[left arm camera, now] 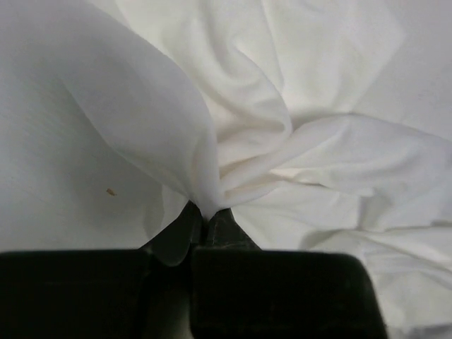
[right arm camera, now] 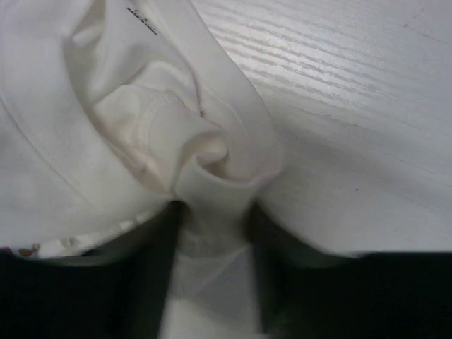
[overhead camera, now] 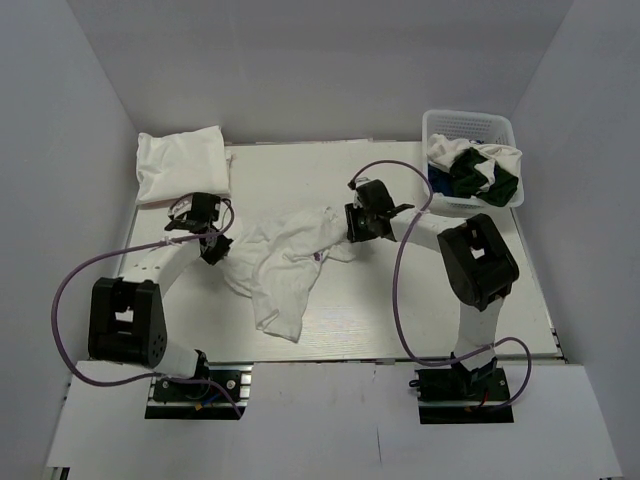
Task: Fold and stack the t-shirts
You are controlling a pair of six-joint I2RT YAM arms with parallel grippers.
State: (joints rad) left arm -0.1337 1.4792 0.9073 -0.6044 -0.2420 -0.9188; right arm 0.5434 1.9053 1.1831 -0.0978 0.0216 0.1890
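Nearest the bottom of the top view, a loose tail of the white t-shirt (overhead camera: pixel 285 270) droops toward the lower centre of the table (overhead camera: pixel 400 310), rumpled and not folded. A little further up, the shirt runs across the middle of the frame and the left arm has one end of it while the right closes on the other. The left gripper (overhead camera: pixel 213 245) is at its left edge and the right gripper (overhead camera: pixel 352 225) at its right edge, so the cloth's long axis lies left to right between them, with slack sagging in the middle.

In the left wrist view the fingers are closed tight on a thin pinch of cloth, and the rest billows away toward the top of the frame. In the right wrist view the fingers stand a little apart, closing on a thick wad of what looks like hem or collar.

To my eye the next move turns on drawing those two ends apart to pull the shirt flat. Neither arm is nearer, since both are at the cloth.

At the far upper left lies a folded white pile (overhead camera: pixel 180 165). At the upper right a basket (overhead camera: pixel 470 117) holds more shirts (overhead camera: pixel 480 170) in white, green and blue
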